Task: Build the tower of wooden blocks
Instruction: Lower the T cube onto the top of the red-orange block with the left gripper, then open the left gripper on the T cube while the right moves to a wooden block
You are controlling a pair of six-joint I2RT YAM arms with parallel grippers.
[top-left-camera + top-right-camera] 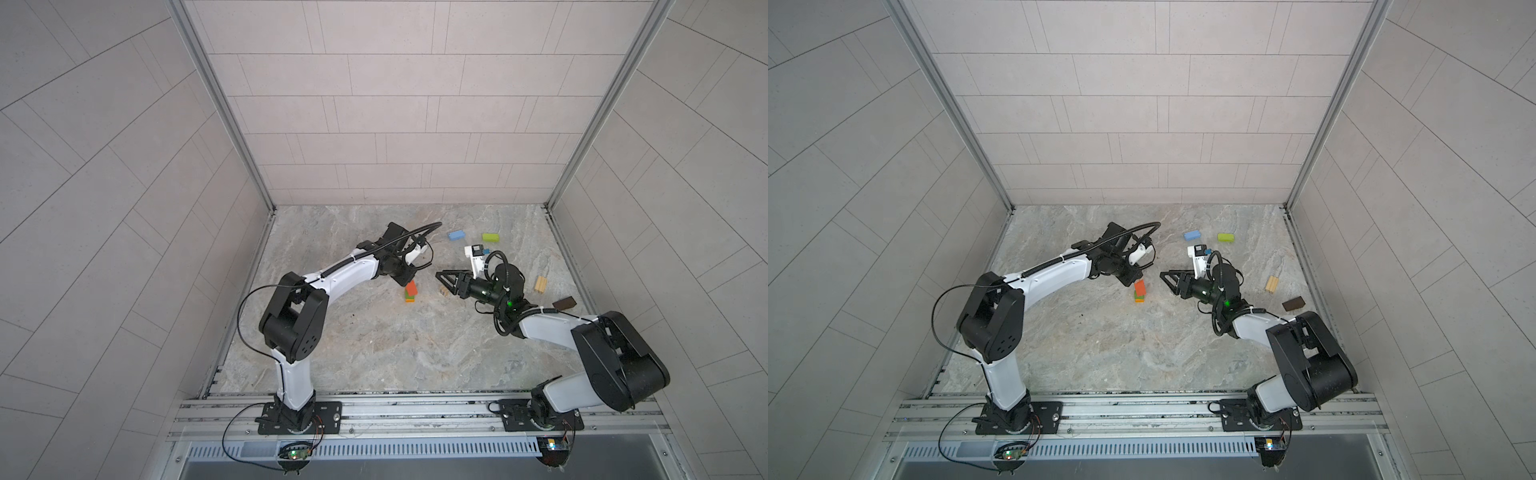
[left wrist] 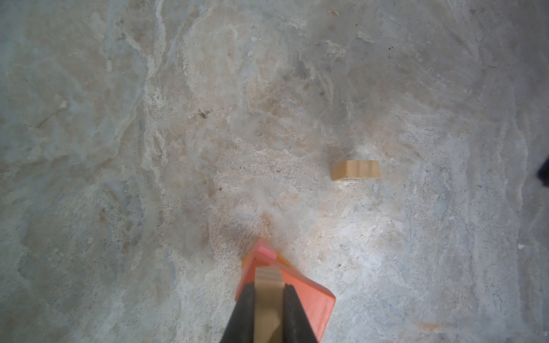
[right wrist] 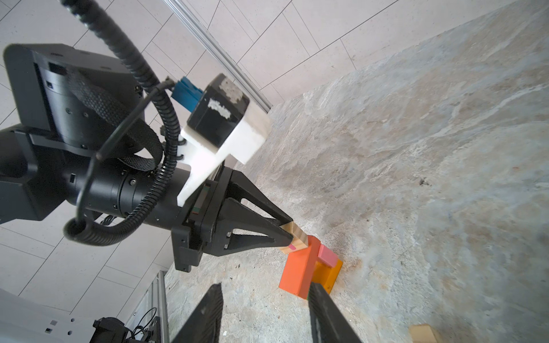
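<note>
The tower [image 1: 410, 291] stands mid-table: an orange base [image 3: 328, 274], a pink block [image 3: 326, 255], green seen in both top views, and a large orange-red block [image 3: 300, 273] on top. My left gripper [image 2: 269, 285] is shut on a tan block [image 3: 295, 240] whose lower end meets the orange-red block's top edge. My right gripper [image 3: 266, 286] hovers just right of the tower [image 1: 1140, 291], open, nothing between its fingers [image 3: 323, 308].
Loose wood blocks lie on the stone table: a tan cube [image 2: 355, 170] near the right gripper [image 1: 440, 281], a blue block [image 1: 456, 235], a lime block [image 1: 491, 237], a grooved tan block [image 1: 540, 284] and a dark brown block [image 1: 564, 303] toward the right wall.
</note>
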